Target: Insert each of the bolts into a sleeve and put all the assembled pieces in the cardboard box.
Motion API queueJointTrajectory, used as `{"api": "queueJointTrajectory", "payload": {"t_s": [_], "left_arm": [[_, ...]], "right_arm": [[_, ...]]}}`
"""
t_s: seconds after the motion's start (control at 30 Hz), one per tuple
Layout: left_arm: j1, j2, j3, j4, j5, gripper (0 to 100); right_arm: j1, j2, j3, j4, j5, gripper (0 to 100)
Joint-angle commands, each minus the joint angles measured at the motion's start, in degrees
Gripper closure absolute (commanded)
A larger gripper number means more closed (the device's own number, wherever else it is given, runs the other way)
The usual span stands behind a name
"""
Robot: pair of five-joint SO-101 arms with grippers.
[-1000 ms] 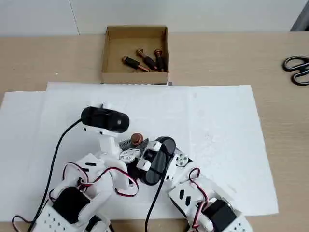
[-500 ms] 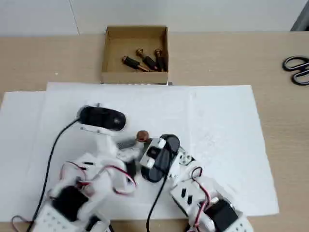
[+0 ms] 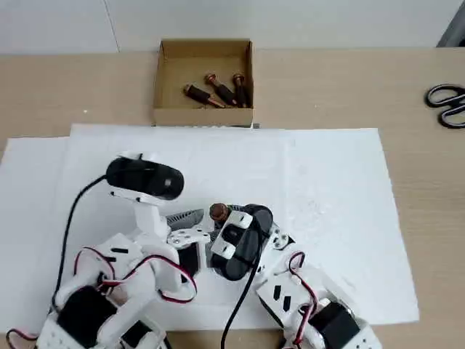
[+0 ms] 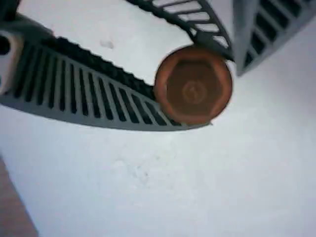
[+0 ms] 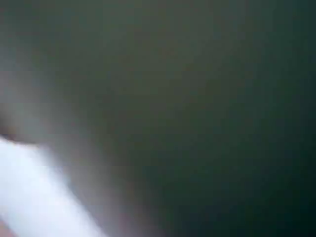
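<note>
Copper bolt [image 4: 192,84] stood upright beside left pincer [image 3: 195,219]; its hold could not be told. Likely stiff, light, slippery: grip shank under head.

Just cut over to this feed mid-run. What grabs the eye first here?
First, the copper-coloured hexagonal bolt head, seen end-on up close in the left wrist view; in the high view it sits over the near part of the white paper sheet. Next, the open brown cardboard box at the table's far side, with three dark sleeved bolts lying inside. A pair of black-handled scissors lies at the high view's right edge.
</note>
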Motion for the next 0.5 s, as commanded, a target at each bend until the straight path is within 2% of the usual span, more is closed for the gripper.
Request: {"api": "queueJointTrajectory", "payload": {"t_s": [0.0, 0.1, 0.27, 0.47], "left_arm": [[0.0, -0.5, -4.1, 0.2, -0.7, 70], [-0.1, -0.5, -4.4, 0.2, -2.3, 76], [-3.3, -0.6, -4.3, 0.1, -2.4, 100], [-8.4, -0.5, -0.7, 0.1, -2.4, 99]], "right_arm": [[0.1, -0.7, -2.1, -2.0, 0.5, 99.5], [0.1, -0.7, -2.1, -2.0, 0.5, 99.5], [0.2, -0.7, -2.1, -2.0, 0.5, 99.5], [0.2, -0.7, -2.1, -2.0, 0.5, 99.5]]}}
